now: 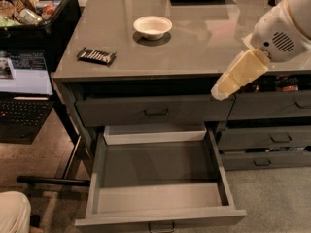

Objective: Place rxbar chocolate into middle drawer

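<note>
The rxbar chocolate [96, 56], a flat black bar with white stripes, lies on the grey countertop near its front left corner. The middle drawer [160, 216] is pulled fully open below the counter, and its grey floor is bare. My gripper [222, 88], cream-coloured on a white arm, hangs at the counter's front edge on the right. It points down and left, above the drawer's right side and far right of the bar. It holds nothing that I can see.
A white bowl [152, 26] sits mid-counter behind the bar. A shut shallow drawer front [155, 111] is above the open one. Narrower drawers [272, 140] are at right. A black bin of snacks [34, 8] and a laptop [24, 81] stand at left.
</note>
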